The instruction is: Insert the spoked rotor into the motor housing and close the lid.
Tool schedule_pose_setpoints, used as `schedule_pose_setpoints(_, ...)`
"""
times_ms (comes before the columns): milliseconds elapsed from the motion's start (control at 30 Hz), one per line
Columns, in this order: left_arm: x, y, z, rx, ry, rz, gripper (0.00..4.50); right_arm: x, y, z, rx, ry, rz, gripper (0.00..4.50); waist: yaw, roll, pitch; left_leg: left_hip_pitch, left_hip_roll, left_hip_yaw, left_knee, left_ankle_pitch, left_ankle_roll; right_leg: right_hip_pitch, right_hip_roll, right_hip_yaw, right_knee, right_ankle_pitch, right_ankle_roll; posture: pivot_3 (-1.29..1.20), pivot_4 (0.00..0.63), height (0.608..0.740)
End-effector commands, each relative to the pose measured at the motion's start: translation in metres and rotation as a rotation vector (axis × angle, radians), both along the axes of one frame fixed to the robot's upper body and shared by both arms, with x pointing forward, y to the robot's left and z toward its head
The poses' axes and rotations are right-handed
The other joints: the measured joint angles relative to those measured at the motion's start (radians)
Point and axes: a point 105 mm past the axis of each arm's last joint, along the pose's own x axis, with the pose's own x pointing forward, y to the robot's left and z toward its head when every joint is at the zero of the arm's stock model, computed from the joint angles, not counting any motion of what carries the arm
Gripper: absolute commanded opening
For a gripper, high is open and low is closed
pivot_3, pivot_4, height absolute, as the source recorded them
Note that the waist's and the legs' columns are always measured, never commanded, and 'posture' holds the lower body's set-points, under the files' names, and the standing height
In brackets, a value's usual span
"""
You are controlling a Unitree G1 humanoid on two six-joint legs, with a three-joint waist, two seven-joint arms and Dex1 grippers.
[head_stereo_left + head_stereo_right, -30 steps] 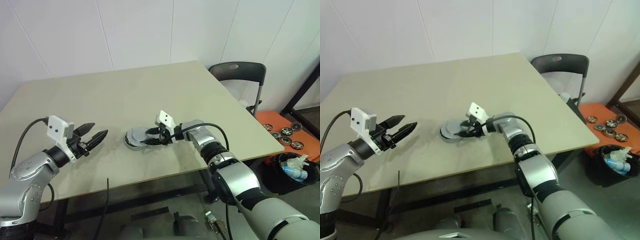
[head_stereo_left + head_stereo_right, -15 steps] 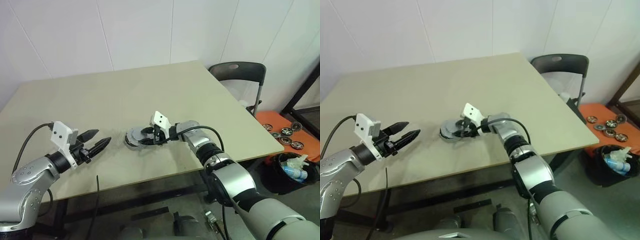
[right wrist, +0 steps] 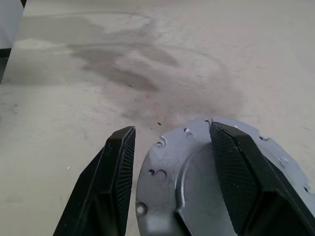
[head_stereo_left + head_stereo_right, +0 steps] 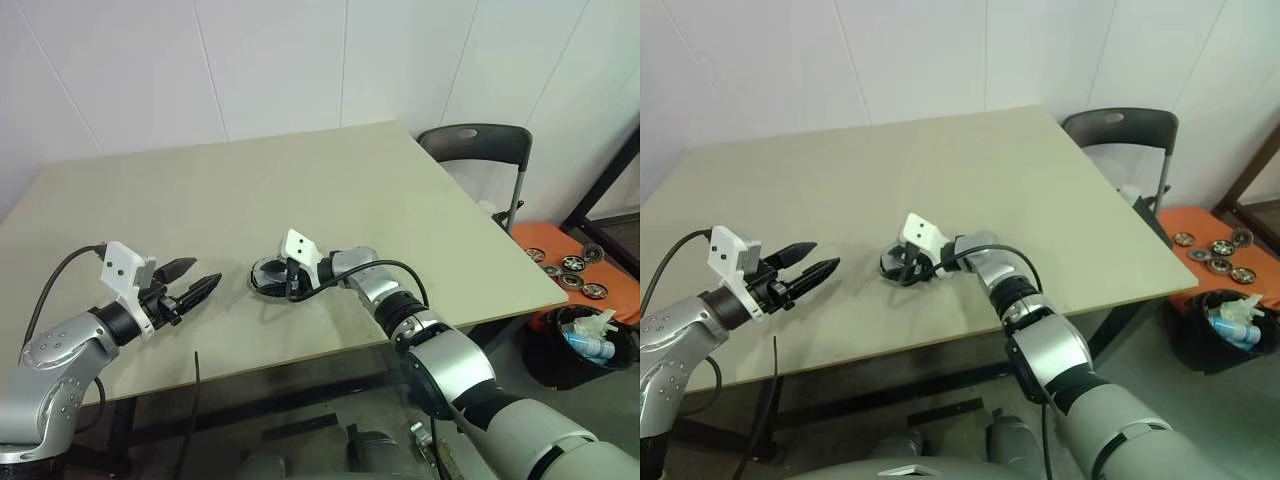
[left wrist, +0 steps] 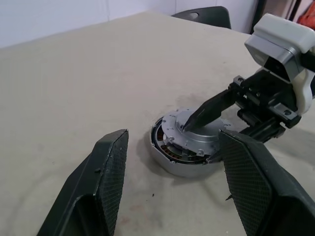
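A: Where is the motor housing?
B: It sits on the beige counter, a little toward the near edge from the middle. In the left wrist view its coppery windings show through a crescent-shaped gap under the lid.

A: So the lid is not flat down?
B: It lies over most of the housing but looks slightly raised or offset on one side. The plain grey outer face is up, with small holes round its border.

A: And the right pincer?
B: It reaches in from about three o'clock of the housing, fingers parted. One black finger rests its tip on top of the lid; the other is down beside the rim, over the counter. I cannot tell whether it truly grips anything.

A: The left pincer?
B: It hovers at about nine o'clock of the housing, well apart from it, fingers spread and empty, pointed toward the housing.

A: The spoked rotor?
B: I cannot make it out under the lid.

A: Anything else?
B: A dark chair stands past the counter's far right corner, and small dark-rimmed wheels lie on an orange surface beyond.
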Motion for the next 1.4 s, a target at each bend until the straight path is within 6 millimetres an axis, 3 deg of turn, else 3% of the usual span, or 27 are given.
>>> schedule_pose_setpoints(33,-0.001,-0.001,0.012,0.007,-0.053,0.003,3.1,0.001,0.01,0.012,0.019,-0.054,0.013,2.49,-0.001,0.0,0.0,0.0,0.0,0.0,0.0,0.0,0.0,0.0,0.0,0.0,0.0,0.0,0.0,0.0,0.0,0.74)
schedule_pose_setpoints(333,0.002,-0.002,0.013,0.004,-0.058,0.003,3.1,0.004,0.018,0.016,0.076,-0.021,-0.039,2.49,-0.001,0.0,0.0,0.0,0.0,0.0,0.0,0.0,0.0,0.0,0.0,0.0,0.0,0.0,0.0,0.0,0.0,0.74)
schedule_pose_setpoints(533,0.004,-0.004,0.014,-0.002,-0.062,-0.001,3.1,0.004,0.023,-0.002,0.06,0.052,-0.137,2.49,-0.001,0.0,0.0,0.0,0.0,0.0,0.0,0.0,0.0,0.0,0.0,0.0,0.0,0.0,0.0,0.0,0.0,0.74)
schedule_pose_setpoints(867,0.001,-0.003,0.016,0.001,-0.065,0.005,3.1,-0.01,0.035,-0.017,0.011,0.054,-0.084,2.49,-0.002,0.0,0.0,0.001,0.0,0.0,0.0,0.0,0.0,0.001,0.001,0.0,0.0,0.0,-0.001,0.0,0.0,0.74)
schedule_pose_setpoints(967,0.0,-0.002,0.017,0.004,-0.069,0.008,3.1,-0.01,0.039,-0.003,0.076,0.076,-0.071,2.49,-0.002,0.0,0.0,0.001,0.0,0.0,0.0,0.0,0.0,0.001,0.001,0.0,0.0,0.0,-0.001,0.0,0.0,0.74)
schedule_pose_setpoints(1200,-0.003,0.008,0.023,0.03,-0.138,0.032,3.1,0.003,0.039,0.087,0.354,0.064,0.04,2.49,-0.004,0.001,0.0,0.0,0.001,0.0,0.0,0.0,0.0,-0.001,0.001,0.0,0.0,0.0,-0.001,0.0,0.0,0.74)
schedule_pose_setpoints(1300,-0.006,0.012,0.024,0.033,-0.146,0.051,3.1,0.003,0.034,0.098,0.331,0.013,0.098,2.49,-0.002,0.001,0.0,0.0,0.001,0.0,-0.001,0.0,0.0,-0.001,0.002,0.0,0.0,0.0,-0.001,0.0,0.0,0.74)
schedule_pose_setpoints(1400,-0.011,0.017,0.023,0.041,-0.152,0.084,3.1,0.004,0.03,0.09,0.232,-0.077,0.124,2.49,-0.001,0.0,0.0,0.0,0.001,0.0,-0.002,0.0,0.0,0.0,0.002,0.0,-0.001,0.0,-0.001,0.0,0.0,0.74)
